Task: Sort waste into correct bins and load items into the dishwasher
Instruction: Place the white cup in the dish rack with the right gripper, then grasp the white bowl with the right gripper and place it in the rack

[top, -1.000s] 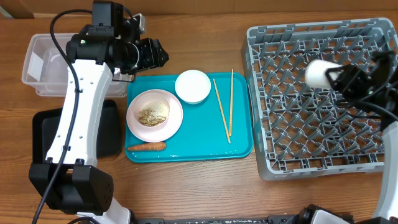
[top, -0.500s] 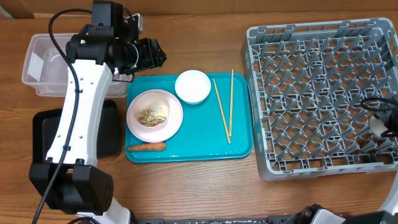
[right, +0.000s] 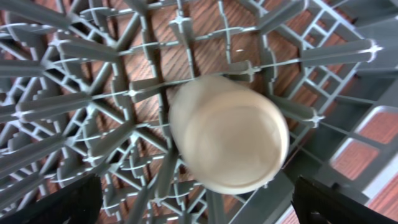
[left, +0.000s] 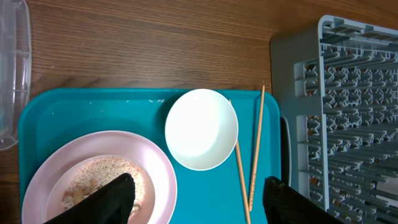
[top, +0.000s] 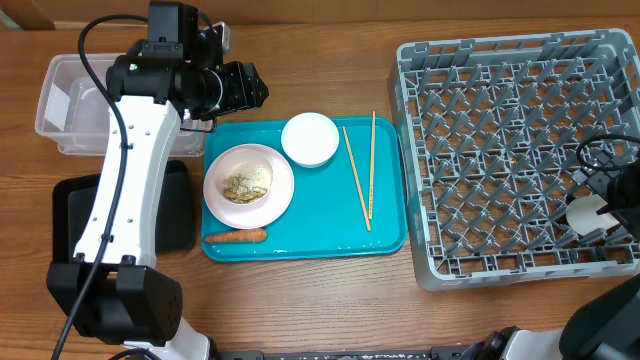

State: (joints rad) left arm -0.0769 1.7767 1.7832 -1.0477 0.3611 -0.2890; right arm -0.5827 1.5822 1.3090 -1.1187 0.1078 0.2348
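- Progress so far is modest: of the dishes, only the small white cup is in the large square grey plastic dish rack, near the rack's 4 o'clock corner. It is too blurred for us to say how it sits among the pegs.
- Our right gripper hangs directly over that cup. Its fingers are spread wide to either side and touch nothing, so we judge the cup released.
- Our left gripper hovers above the flat teal tray near its 12 o'clock edge, jaws well apart and empty.
- Waiting on that tray are:
  - the pale pink round plate at 9 o'clock, carrying beige rice-like food scraps;
  - the white bowl at 12 o'clock, just beside the plate;
  - two thin wooden chopsticks at 3 o'clock;
  - the small orange carrot at 7 o'clock.
- The clear plastic rectangular tub stands at the table's 10 o'clock. The shallow black rectangular tray lies at 8 o'clock, largely under the left arm, and we cannot tell what either holds.
- Most of the job looks ahead of us — scraps and carrot to a bin, then plate, bowl and chopsticks to the rack.
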